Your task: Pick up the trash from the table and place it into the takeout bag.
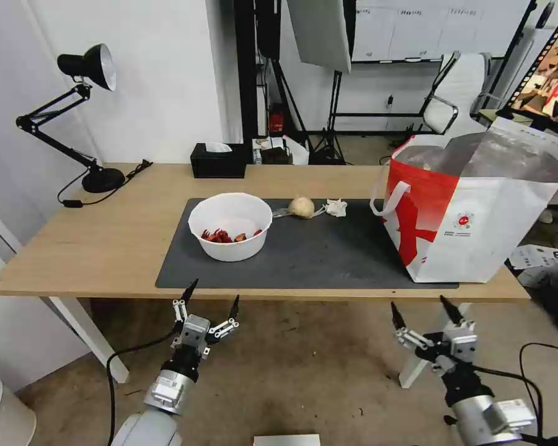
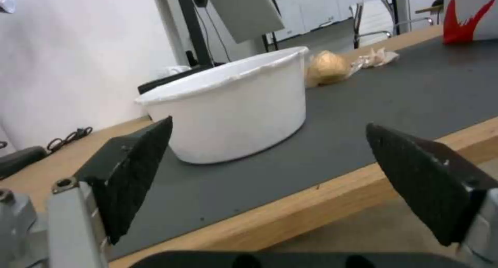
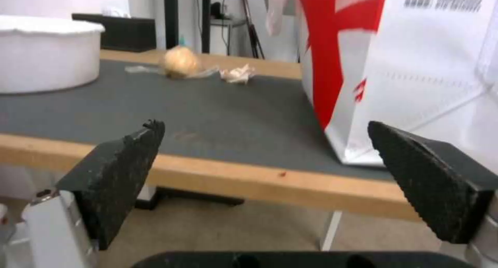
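Observation:
On the dark mat (image 1: 316, 254) of the table (image 1: 105, 248) stands a white bowl (image 1: 230, 226) (image 2: 233, 104) (image 3: 46, 54) with red scraps inside. To its right lie a beige lump (image 1: 301, 207) (image 2: 327, 67) (image 3: 180, 62) and a crumpled napkin (image 1: 336, 207) (image 2: 376, 58) (image 3: 237, 73). The takeout bag (image 1: 477, 210) (image 3: 404, 65) stands open at the mat's right end. My left gripper (image 1: 216, 290) (image 2: 268, 124) is open, just off the table's front edge, before the bowl. The right gripper (image 1: 418, 302) (image 3: 264, 124) is open, lower, before the bag.
A black tissue box (image 1: 217, 160) sits at the table's back edge and a black desk lamp (image 1: 87, 68) at its back left. Light stands and an office chair (image 1: 459, 93) are behind the table. A pale bin (image 1: 0, 409) stands on the floor at lower left.

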